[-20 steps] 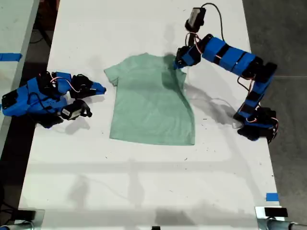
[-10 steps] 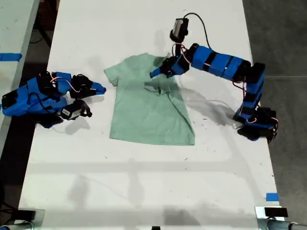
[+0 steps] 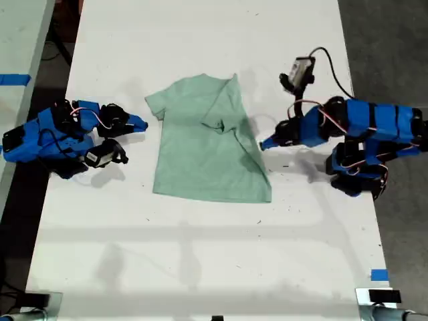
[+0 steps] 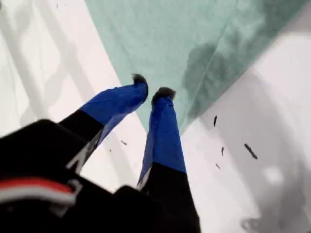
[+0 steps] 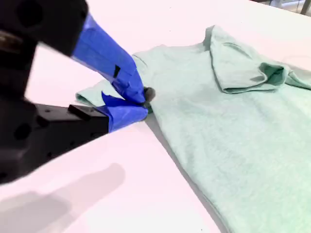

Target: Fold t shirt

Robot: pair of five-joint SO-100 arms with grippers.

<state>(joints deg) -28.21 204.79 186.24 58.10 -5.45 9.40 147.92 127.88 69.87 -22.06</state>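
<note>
The pale mint-green t shirt (image 3: 207,157) lies flat in the middle of the white table (image 3: 200,254). Its sleeve (image 3: 224,110) on the exterior view's right is folded in over the body. My first gripper (image 3: 263,143) hovers low just off the shirt's edge on the exterior view's right. In the first wrist view my first gripper (image 4: 151,88) is slightly open and empty, with the t shirt (image 4: 170,34) just ahead. My second gripper (image 3: 143,124) rests beside the other sleeve. The second wrist view shows my second gripper (image 5: 145,99) shut and empty beside the t shirt (image 5: 233,126).
A second pale table (image 3: 17,40) stands at the exterior view's left across a dark gap. Blue tape (image 3: 379,275) marks the table near the exterior view's lower right. Dark floor borders the table on that side. Small dark specks (image 4: 250,150) dot the table near my first gripper.
My first gripper carried the sleeve inward over the shirt, let it go and drew back toward the exterior view's right. The sleeve now lies folded. The second arm has not moved.
</note>
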